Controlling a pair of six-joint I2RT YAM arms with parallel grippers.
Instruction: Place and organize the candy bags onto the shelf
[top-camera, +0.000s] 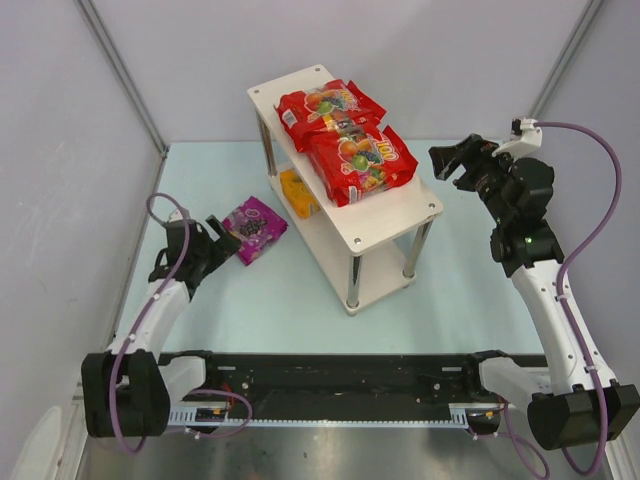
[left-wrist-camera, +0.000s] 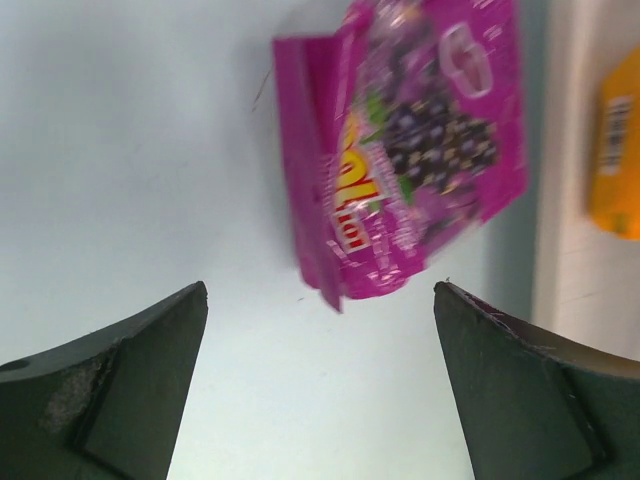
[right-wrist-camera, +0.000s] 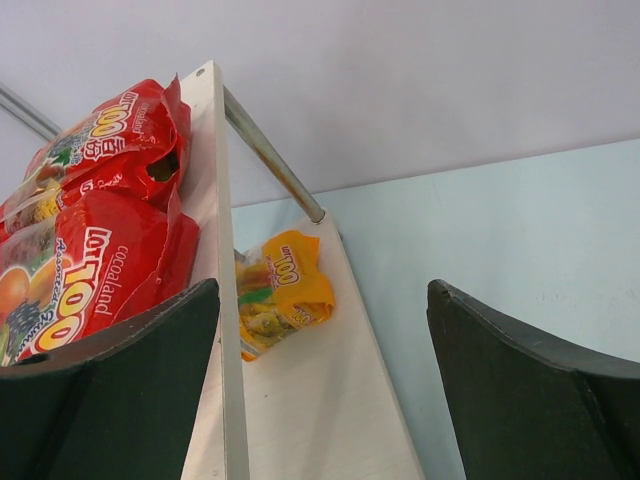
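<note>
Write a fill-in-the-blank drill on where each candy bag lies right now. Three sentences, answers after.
1. On the shelf, both red bags lie on the ____ board.
2. The orange bag lies on the ____ board.
3. The bag lying on the table is coloured ____.

Missing words: top; lower; purple.
</note>
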